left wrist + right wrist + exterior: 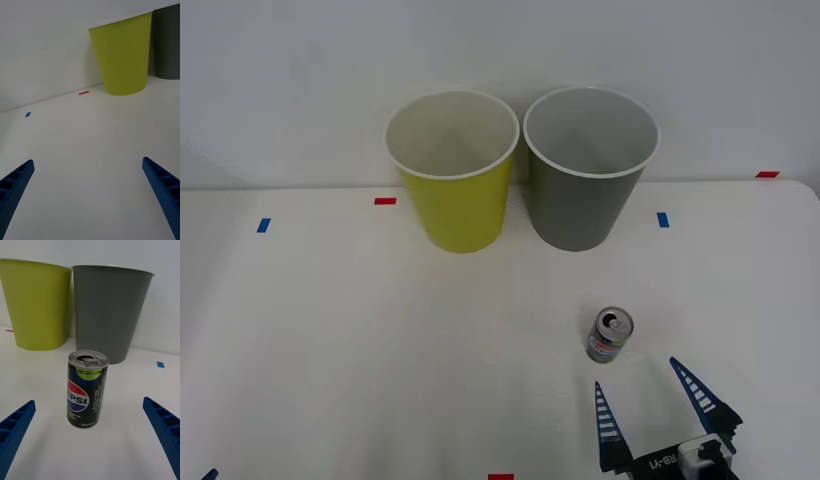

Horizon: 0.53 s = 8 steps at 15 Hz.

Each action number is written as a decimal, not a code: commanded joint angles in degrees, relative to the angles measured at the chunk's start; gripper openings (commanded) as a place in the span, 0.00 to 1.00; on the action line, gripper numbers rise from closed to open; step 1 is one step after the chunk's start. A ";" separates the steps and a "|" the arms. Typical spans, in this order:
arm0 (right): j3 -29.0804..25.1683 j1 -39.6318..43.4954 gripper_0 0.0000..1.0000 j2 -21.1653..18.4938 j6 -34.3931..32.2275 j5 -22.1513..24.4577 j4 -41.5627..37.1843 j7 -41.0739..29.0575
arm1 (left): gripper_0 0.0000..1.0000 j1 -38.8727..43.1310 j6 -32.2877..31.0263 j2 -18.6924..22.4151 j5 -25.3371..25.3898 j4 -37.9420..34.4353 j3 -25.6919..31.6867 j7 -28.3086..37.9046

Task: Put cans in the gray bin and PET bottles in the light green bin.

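- Tabletop [330, 350]: white, carrying 2 bins at the far side, the light green bin [453, 170] on the left and the gray bin [588, 165] touching or just beside it on the right.
- Right pincer [650, 395]: at the near right edge, spread wide and holding nothing; judged step: reaching for the can. Advance until both fingers flank the body, then close at mid-height.
- Left pincer [88, 168]: wide open, empty, over bare tabletop.
- Can [610, 335]: upright, near side of the gray bin, just beyond the right fingertips; keep it vertical to avoid tipping.
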 commanded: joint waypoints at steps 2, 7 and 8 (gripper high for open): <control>-1.33 -3.80 1.00 3.55 -0.63 0.08 4.37 0.22 | 1.00 0.00 0.00 0.00 0.00 0.00 0.00 0.00; -3.36 -9.07 1.00 7.33 0.07 0.35 8.86 0.75 | 1.00 0.00 0.00 0.00 0.00 0.00 0.00 0.00; -3.80 -9.78 1.00 7.68 1.48 0.26 8.86 0.75 | 1.00 0.00 0.00 0.00 0.00 0.00 0.00 0.00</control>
